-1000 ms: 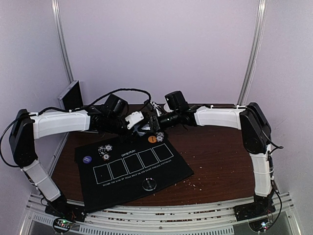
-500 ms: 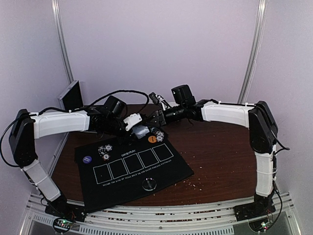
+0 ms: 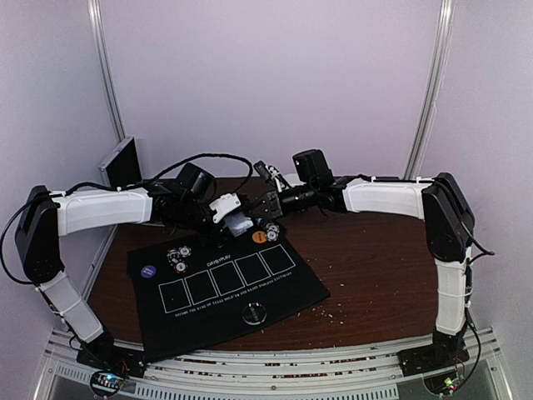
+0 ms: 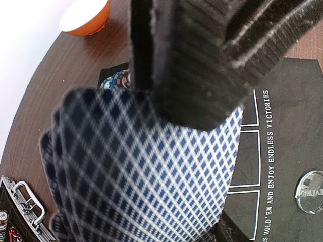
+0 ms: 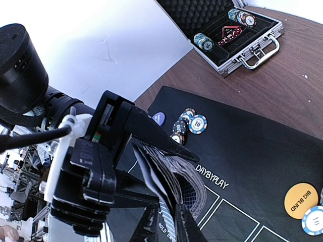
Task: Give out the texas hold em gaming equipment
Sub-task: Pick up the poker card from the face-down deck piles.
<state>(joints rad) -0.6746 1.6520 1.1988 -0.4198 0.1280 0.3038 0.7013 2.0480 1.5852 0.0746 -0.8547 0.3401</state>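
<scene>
So that cards can be drawn off singly, the card deck [image 4: 141,171] is held clamped in the left gripper [image 3: 239,221] over the far edge of the black mat [image 3: 283,292]; the right gripper [image 3: 268,205] beside it is nearly shut

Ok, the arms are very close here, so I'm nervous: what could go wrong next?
The card deck in the left gripper looks fanned and uneven, so the right gripper, right at its edge, might drag out several cards. Loose cards could land among the chips on the black mat below. The two grippers nearly meet, so they could bump.
</scene>
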